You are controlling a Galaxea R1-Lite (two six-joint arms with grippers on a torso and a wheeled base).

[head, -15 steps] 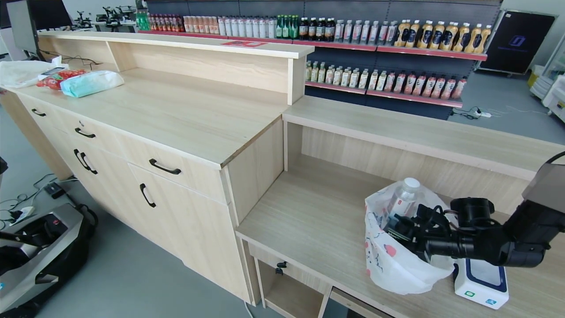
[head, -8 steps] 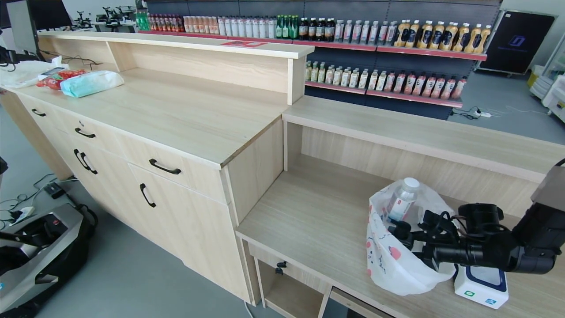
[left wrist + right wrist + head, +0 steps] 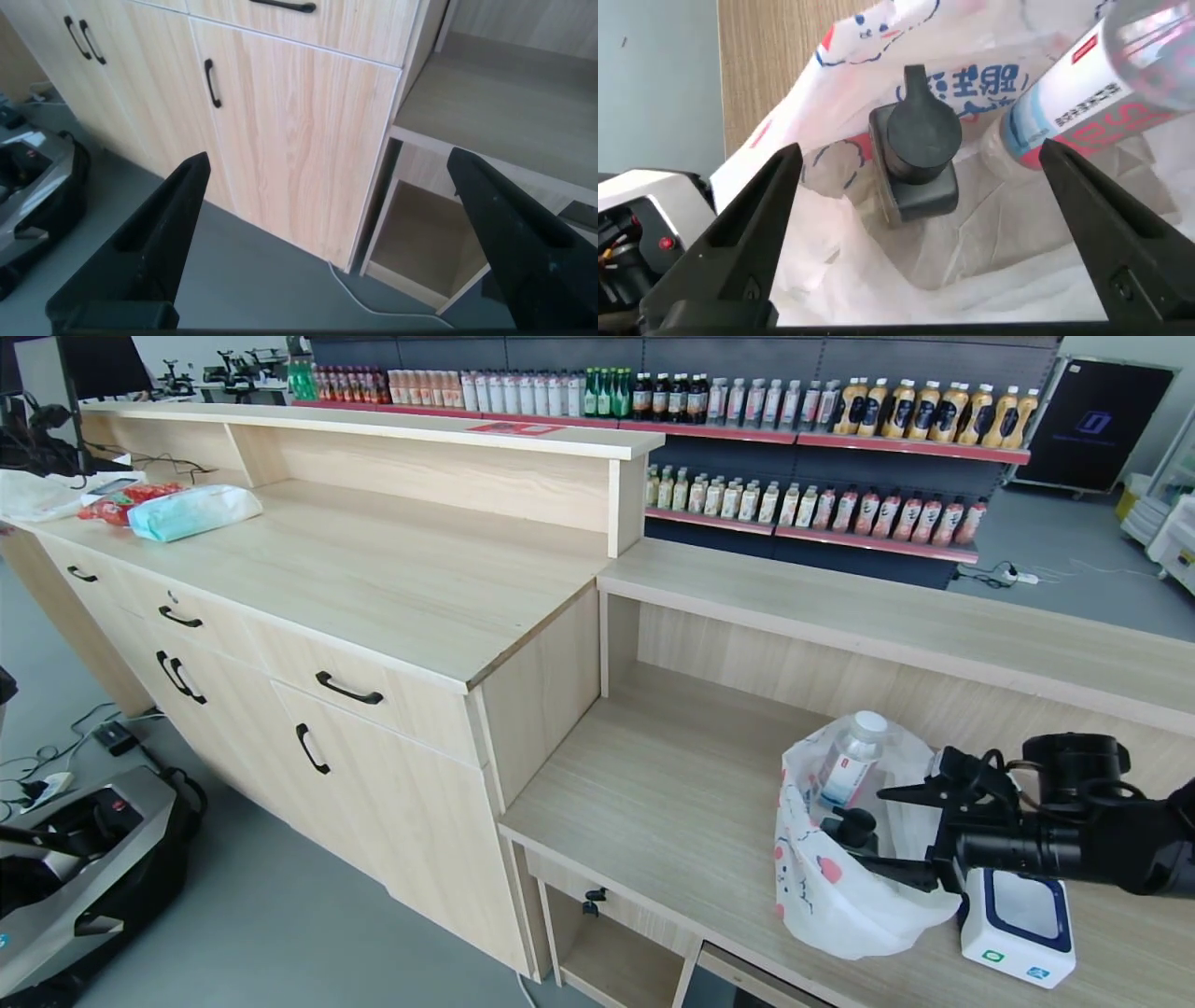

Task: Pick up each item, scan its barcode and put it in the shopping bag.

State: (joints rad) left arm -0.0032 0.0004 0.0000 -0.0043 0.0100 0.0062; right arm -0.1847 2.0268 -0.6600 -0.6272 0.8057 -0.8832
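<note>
Your right gripper: jaws spread wide over the white printed plastic shopping bag | dark pump-top bottle: inside the bag beside the clear water bottle, seemingly upright, so this drop looks done | your left gripper: jaws apart, empty, low by the cabinet.

right arm is seen in matte black, built of cylindrical segs. thin black cables are looped at 12 o'clock of its wrist, by a round black housing. right gripper & left gripper are fitted w/ black wedge-shaped fingers, tapered twd the tips.
</note>
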